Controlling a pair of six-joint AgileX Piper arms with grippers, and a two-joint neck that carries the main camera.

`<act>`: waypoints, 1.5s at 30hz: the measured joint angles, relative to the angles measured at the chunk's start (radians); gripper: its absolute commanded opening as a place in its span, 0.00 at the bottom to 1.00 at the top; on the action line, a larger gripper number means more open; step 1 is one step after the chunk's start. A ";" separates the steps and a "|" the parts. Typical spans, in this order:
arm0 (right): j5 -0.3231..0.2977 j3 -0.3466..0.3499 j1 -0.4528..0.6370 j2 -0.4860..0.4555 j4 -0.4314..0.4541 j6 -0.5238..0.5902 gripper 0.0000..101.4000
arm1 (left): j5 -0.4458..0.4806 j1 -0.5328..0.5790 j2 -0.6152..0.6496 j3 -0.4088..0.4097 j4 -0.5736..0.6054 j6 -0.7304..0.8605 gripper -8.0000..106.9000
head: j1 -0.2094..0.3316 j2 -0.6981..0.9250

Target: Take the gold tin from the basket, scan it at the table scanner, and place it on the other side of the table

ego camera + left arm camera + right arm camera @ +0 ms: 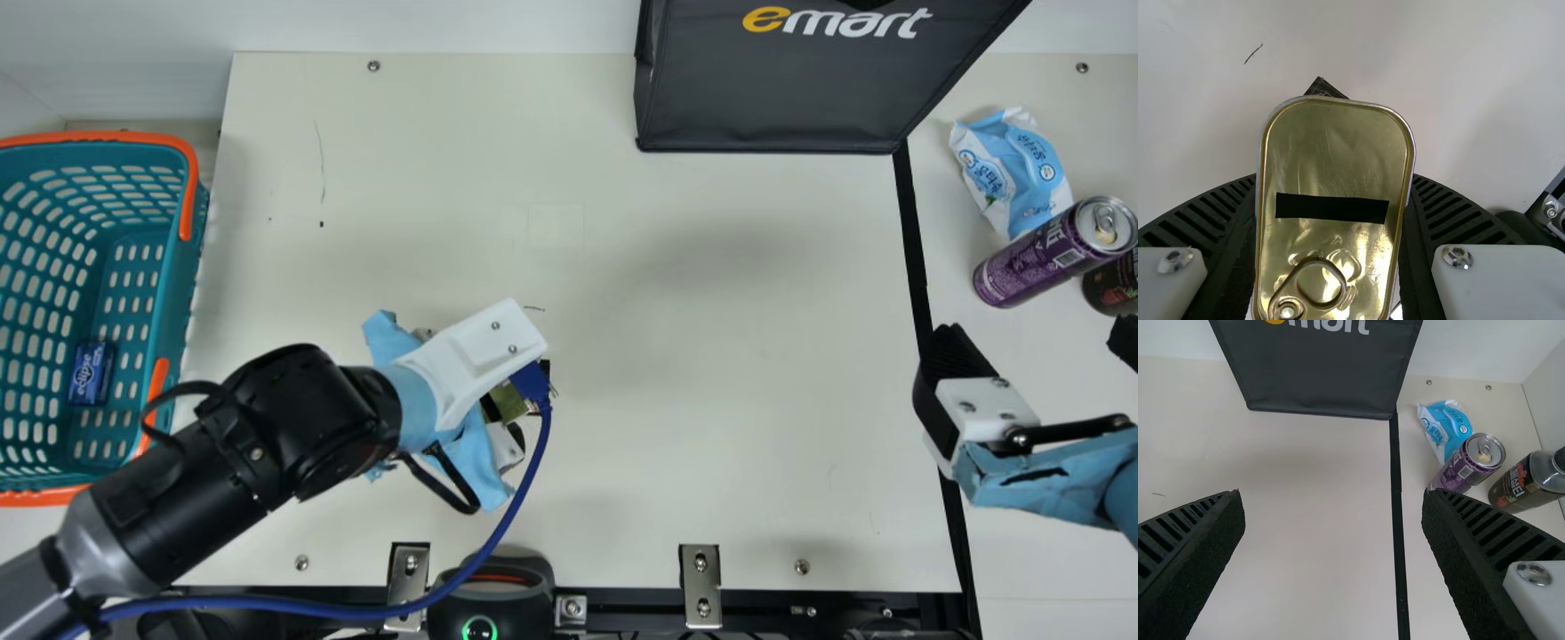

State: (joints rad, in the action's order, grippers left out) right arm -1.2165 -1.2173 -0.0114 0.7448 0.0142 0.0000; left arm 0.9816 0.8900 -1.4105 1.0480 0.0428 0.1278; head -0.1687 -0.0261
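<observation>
Gold tin (1331,147) sits in left gripper (484,351), jaws clamped on it, apparently aloft; right gripper (1038,342), jaws open.

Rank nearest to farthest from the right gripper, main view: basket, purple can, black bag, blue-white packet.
From the right gripper:
1. Purple can, just beyond it
2. Blue-white packet, behind the can
3. Black bag, at the back, left of the packet
4. Basket, far left

Beyond the far edge of the cream table (711,444) stands a white wall (444,25), with a pale side wall (1553,400) at its right end, a black strip (912,222) along its right part, metal brackets (701,587) at its near edge and soft shadows across its top
</observation>
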 measured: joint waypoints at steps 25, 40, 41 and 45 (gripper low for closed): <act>0.001 0.000 0.000 0.000 0.000 0.000 0.94 | 0.028 -0.056 -0.047 0.037 0.106 0.493 0.00 | 0.002 -0.002; 0.001 0.000 0.000 0.000 0.000 0.000 0.94 | -0.085 -0.094 -0.182 0.023 0.162 0.663 0.00 | 0.000 -0.002; 0.001 0.000 0.000 0.000 0.000 0.000 0.94 | -0.094 -0.094 -0.191 0.022 0.166 0.672 0.00 | 0.002 -0.002; 0.001 0.000 0.000 0.000 0.000 0.000 0.94 | -0.115 -0.101 -0.225 0.022 0.174 0.696 0.00 | 0.000 -0.002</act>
State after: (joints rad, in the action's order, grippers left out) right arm -1.2154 -1.2173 -0.0114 0.7448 0.0142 0.0000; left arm 0.8666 0.7893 -1.6353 1.0701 0.2164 0.8235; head -0.1687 -0.0276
